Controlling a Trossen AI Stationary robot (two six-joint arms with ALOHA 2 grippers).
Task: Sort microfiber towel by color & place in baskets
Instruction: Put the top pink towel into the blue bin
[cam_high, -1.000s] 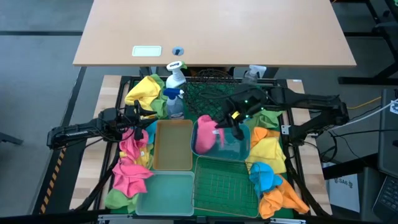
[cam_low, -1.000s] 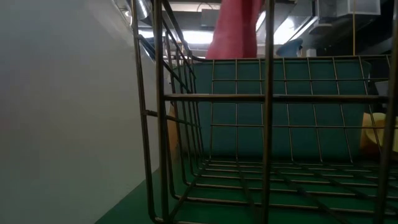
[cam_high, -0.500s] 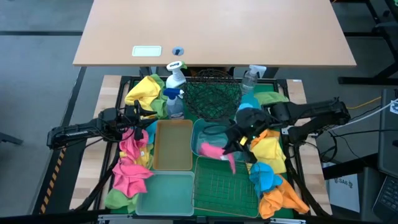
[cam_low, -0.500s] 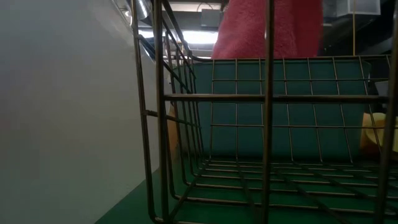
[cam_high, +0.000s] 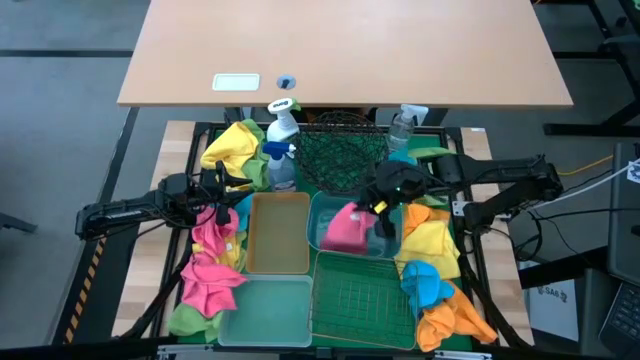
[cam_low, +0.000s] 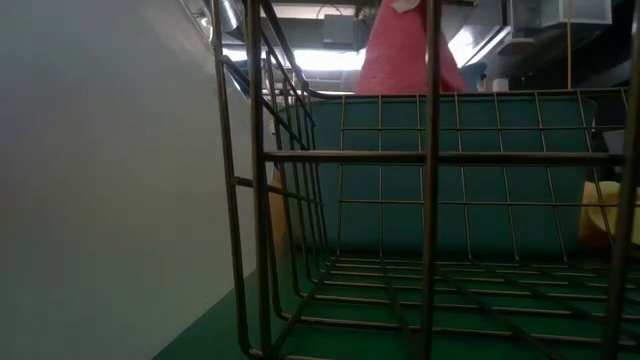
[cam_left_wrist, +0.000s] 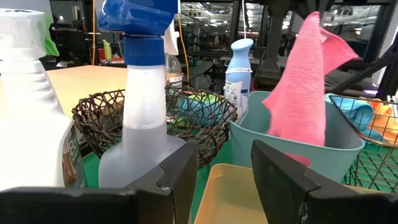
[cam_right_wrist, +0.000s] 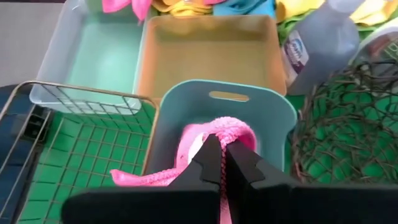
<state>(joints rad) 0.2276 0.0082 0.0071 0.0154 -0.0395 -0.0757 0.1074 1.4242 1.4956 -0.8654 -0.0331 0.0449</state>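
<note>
1. Step in hand, as judged: dropping a pink towel (cam_high: 346, 229) into the teal bin (cam_high: 322, 211). The right gripper (cam_high: 381, 207) is pinched shut on the towel's top edge and hangs over the bin, with the cloth draping down inside it.
2. To do it well: lower until most of the cloth is below the rim, then open. One corner looks to trail toward the near rim, by the green wire basket (cam_high: 363, 297); centring over the bin before release should keep it from hanging over the edge.
3. Clear the lift straight up, since the black mesh basket (cam_high: 340, 153) and a spray bottle (cam_high: 402, 125) stand just beyond the bin.
4. The left gripper (cam_high: 228, 187) waits at the left side of the table, jaws apart and holding nothing, near the pink pile (cam_high: 212, 265).
5. Towel appearance: fuzzy, limp, bright pink, folding on itself where gripped. In the left wrist view it hangs as a long drape with the lower end already inside the bin.
6. Other bins: amber bin (cam_high: 279, 232) and pale-green bin (cam_high: 267, 310) both look empty. Yellow, blue and orange cloths (cam_high: 435, 280) lie piled at the right, unsorted.
</note>
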